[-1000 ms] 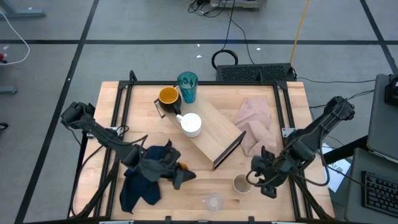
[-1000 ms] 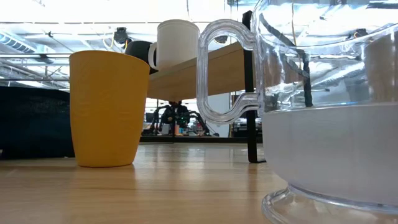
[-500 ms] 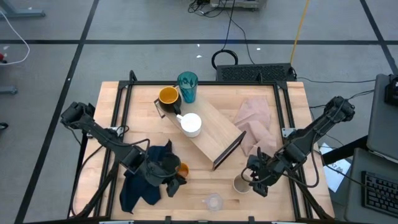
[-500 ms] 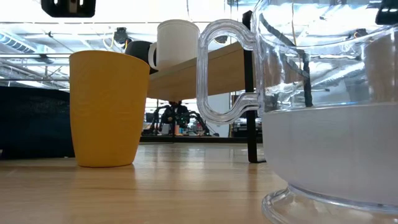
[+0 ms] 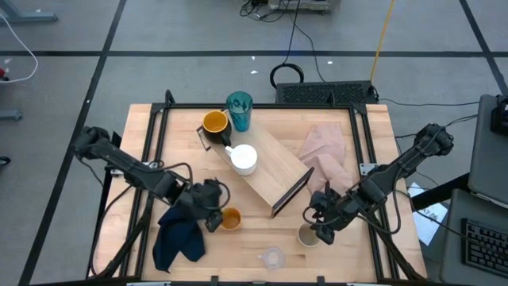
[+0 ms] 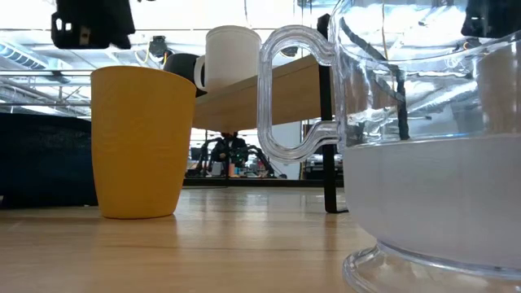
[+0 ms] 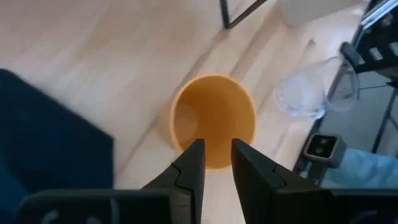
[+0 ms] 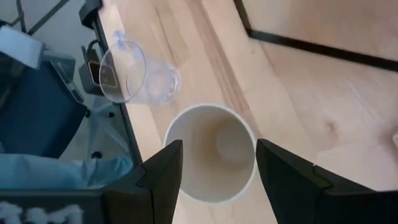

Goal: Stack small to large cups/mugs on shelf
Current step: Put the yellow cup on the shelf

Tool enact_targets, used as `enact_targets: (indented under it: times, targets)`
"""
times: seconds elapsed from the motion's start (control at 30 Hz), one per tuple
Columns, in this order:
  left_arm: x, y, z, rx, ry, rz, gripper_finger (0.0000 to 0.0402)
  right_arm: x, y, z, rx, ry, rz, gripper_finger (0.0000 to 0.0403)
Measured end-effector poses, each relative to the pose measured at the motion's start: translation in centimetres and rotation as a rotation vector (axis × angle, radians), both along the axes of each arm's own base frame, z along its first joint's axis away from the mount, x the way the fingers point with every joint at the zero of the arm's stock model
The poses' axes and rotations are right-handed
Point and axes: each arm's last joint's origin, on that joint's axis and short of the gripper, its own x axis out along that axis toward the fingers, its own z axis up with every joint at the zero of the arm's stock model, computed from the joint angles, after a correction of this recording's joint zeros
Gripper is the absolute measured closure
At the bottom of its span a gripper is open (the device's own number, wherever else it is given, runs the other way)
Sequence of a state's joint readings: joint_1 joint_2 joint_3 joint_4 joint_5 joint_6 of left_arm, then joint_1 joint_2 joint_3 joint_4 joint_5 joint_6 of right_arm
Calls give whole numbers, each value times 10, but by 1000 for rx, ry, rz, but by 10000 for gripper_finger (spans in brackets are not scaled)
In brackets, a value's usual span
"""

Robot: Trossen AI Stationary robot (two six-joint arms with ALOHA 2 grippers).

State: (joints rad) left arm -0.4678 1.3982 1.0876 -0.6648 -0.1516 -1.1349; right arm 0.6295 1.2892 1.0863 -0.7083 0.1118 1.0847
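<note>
Nearest the front edge of the light wooden table, the small clear glass cup with a looped handle is standing alone, with neither gripper over it.

Just behind it, both arms are hanging over a cup each. The right gripper is poised directly above the upright beige-grey paper-like cup, fingers about half open, too close together to go outside the rim, so the cup's open mouth is wider than the gap. Its axis is tilted; a straight drop doesn't look like all the grasp needs.

The left gripper is sitting above the small orange plastic cup, which is also upright, beside the crumpled dark blue cloth. Its fingers are only narrowly parted, over the near part of the rim rather than around the body; I judge a rim pinch more likely than a side grasp.

Farther back, the long light-wood shelf with dark end supports is lying diagonally, already carrying the white ceramic mug. Beyond it are the yellow-orange mug with a dark handle and the tall teal translucent tumbler. The shelf lies between the two arms, roughly equally near each.
</note>
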Motion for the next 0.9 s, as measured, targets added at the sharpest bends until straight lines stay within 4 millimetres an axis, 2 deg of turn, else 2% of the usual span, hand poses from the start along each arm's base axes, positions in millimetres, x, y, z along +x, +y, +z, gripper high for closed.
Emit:
enact_targets:
  times: [0.2, 0.53, 0.9]
  targets:
    - [1, 14, 0, 23, 32, 6, 323, 1, 0, 0, -12, -14, -15, 206]
    - [8, 14, -19, 42, 143, 17, 323, 4, 2, 3, 23, -48, -37, 206]
    - [14, 11, -18, 23, 88, 9, 323, 4, 1, 3, 13, -61, -50, 206]
